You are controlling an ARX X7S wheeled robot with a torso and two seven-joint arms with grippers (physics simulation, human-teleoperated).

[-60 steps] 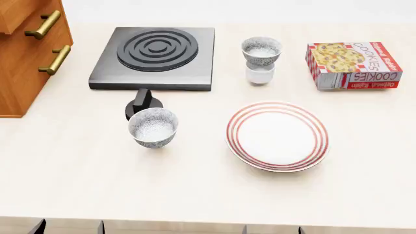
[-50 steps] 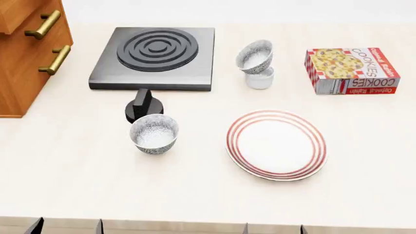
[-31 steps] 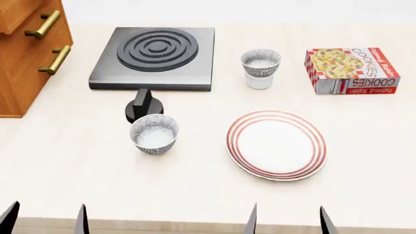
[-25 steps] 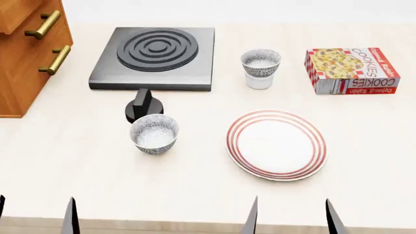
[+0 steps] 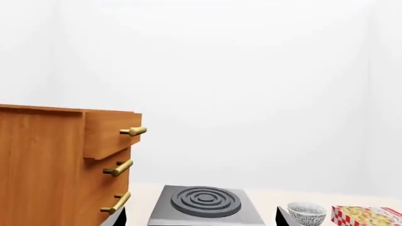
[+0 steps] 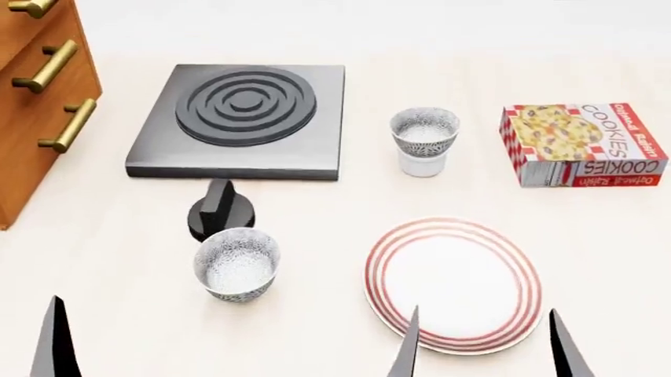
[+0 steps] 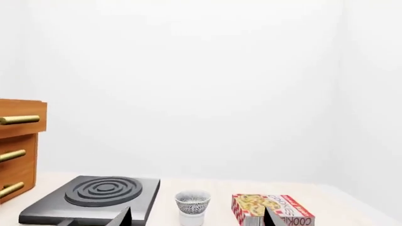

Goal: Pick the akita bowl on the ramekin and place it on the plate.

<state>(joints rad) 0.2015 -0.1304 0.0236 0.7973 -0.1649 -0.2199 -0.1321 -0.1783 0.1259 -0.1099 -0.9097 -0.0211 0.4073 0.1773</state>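
Note:
The akita bowl (image 6: 425,132), grey-black speckled, sits upright on the white ramekin (image 6: 423,164) to the right of the stove; the right wrist view shows the bowl (image 7: 192,201) on the ramekin (image 7: 190,219) straight ahead. The red-ringed plate (image 6: 452,276) lies nearer me. My right gripper (image 6: 485,355) is open, its fingertips over the plate's near rim, well short of the bowl. Only one finger (image 6: 53,345) of my left arm shows in the head view. In its wrist view the left gripper (image 5: 199,221) is open and empty, with the akita bowl (image 5: 306,213) off to one side.
A second speckled bowl (image 6: 237,264) stands near the left, beside a black knob (image 6: 219,210). Behind them are the dark stove plate (image 6: 241,118), a wooden drawer cabinet (image 6: 42,94) at far left and a cookie box (image 6: 582,144) at right.
The akita bowl tipped on the ramekin earlier and now sits upright. The head view has shifted, so everything lies lower. Both grippers' fingertips have risen into the bottom edge.

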